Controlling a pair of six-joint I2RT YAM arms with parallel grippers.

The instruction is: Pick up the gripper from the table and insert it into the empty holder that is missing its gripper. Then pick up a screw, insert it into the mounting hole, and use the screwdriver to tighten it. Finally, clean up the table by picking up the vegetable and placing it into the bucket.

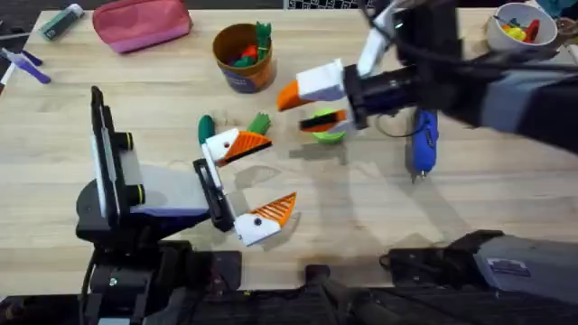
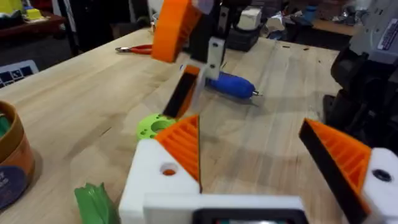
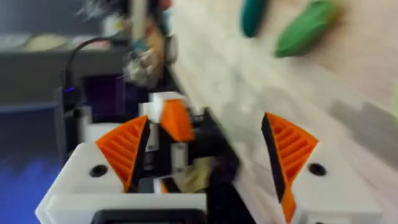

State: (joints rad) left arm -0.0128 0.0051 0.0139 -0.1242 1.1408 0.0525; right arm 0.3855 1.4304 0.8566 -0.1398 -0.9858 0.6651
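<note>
My left gripper (image 1: 275,176) (image 2: 261,162) stands open low over the table. The orange gripper (image 2: 183,143) sits on the white holder (image 2: 158,180) of its far finger (image 1: 237,144); the holder's side hole shows orange inside. My right gripper (image 1: 302,108) (image 3: 205,155) (image 2: 186,62) is open, empty and points at the left one from above a green disc (image 1: 330,128). The blue screwdriver (image 1: 423,140) (image 2: 231,84) lies to the right. A green vegetable (image 1: 259,124) (image 2: 93,202) lies beside the holder. The orange bucket (image 1: 242,74) (image 2: 9,168) stands behind. A loose screw is out of view.
A dark green vegetable (image 1: 206,126) lies left of the holder finger. A pink pouch (image 1: 140,23) is at the back left and a white bowl (image 1: 519,27) at the back right. Red pliers (image 2: 134,48) lie farther off.
</note>
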